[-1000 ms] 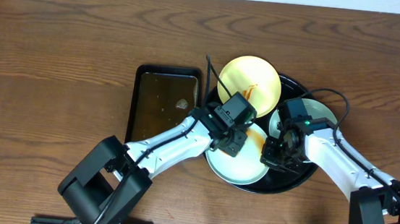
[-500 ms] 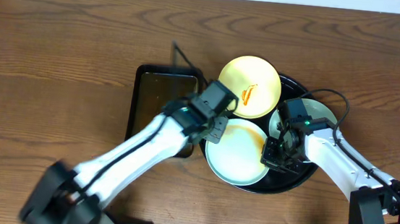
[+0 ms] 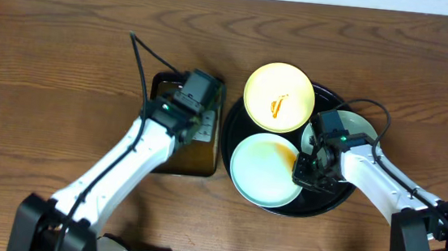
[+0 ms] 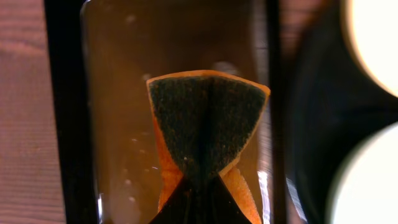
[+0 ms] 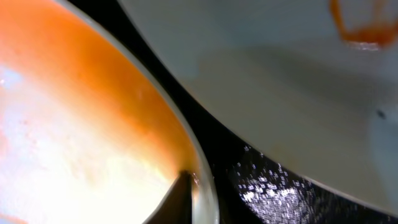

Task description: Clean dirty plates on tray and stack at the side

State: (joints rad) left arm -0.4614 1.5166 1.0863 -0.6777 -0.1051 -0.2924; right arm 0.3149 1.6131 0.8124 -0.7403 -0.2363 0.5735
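Observation:
The round black tray (image 3: 327, 206) holds three plates. The pale yellow plate (image 3: 279, 96) at the far side carries an orange smear. A mint-blue plate (image 3: 262, 171) at the front has a faint orange stain on its right side. Another mint-blue plate (image 3: 358, 125) lies partly under my right arm. My right gripper (image 3: 302, 171) is shut on the front plate's right rim (image 5: 202, 180). My left gripper (image 3: 196, 123) is shut on an orange sponge with a dark scrub face (image 4: 205, 121), held over the rectangular pan (image 4: 118, 124).
The dark rectangular pan (image 3: 160, 116) with brownish liquid sits just left of the tray. Wooden table (image 3: 51, 62) spreads all round. A black cable (image 3: 139, 53) loops up from my left wrist.
My left gripper has left the front mint-blue plate and moved left with the sponge to over the pan. The right gripper has kept its hold on the plate's rim.

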